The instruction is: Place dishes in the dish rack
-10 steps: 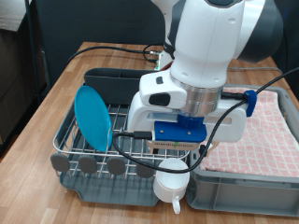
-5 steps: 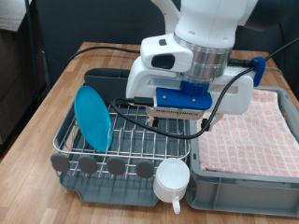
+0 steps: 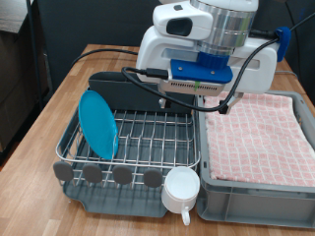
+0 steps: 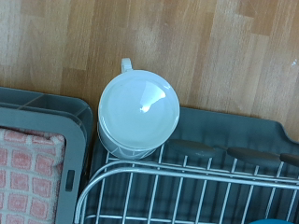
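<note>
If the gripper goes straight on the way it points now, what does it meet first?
Most likely the white handled mug, mouth up on a corner of the dark grey dish rack; it sits mid-frame in the wrist view, though depth is unclear. The gripper's fingers are not visible.

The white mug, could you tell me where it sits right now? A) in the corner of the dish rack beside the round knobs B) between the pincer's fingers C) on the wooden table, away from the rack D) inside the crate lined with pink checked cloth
A: the white mug stands in the dish rack corner next to the knobs, with the arm raised above it.
</note>
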Available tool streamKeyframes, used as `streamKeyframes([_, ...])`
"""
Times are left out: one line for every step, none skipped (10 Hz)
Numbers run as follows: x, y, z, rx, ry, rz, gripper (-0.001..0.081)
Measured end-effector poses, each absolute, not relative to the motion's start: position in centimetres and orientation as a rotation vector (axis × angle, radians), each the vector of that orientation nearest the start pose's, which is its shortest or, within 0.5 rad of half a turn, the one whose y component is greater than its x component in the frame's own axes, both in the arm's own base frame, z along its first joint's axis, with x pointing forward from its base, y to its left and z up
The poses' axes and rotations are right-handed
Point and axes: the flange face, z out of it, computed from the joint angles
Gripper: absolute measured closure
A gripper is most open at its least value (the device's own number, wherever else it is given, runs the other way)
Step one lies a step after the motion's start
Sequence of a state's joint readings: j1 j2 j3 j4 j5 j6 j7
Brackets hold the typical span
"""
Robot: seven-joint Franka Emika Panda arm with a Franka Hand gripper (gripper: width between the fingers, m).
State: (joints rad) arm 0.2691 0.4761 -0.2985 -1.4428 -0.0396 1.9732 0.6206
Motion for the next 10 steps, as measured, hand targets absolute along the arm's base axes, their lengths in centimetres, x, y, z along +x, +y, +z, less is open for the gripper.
streamKeyframes([69.9, 1.5, 43.7, -3.135, 0.96, -0.211, 0.0003])
streamKeyframes([69.8, 1.6, 43.9, -3.142, 0.954, -0.217, 0.0003])
streamKeyframes([69.9, 1.6, 43.8, -3.141, 0.955, -0.215, 0.0003])
streamKeyframes([69.8, 1.6, 43.7, -3.141, 0.955, -0.213, 0.0003])
streamKeyframes([69.8, 1.6, 43.7, -3.143, 0.956, -0.205, 0.0003])
streamKeyframes([69.7, 1.6, 43.6, -3.146, 0.957, -0.19, 0.0003])
streamKeyframes([69.5, 1.7, 43.4, -3.152, 0.958, -0.163, 0.0003])
streamKeyframes([69.3, 1.8, 43.4, -3.158, 0.959, -0.134, 0.0003])
streamKeyframes([69.0, 1.9, 43.4, -3.161, 0.957, -0.115, 0.0003])
streamKeyframes([68.7, 2.2, 43.7, -3.162, 0.953, -0.104, 0.0003])
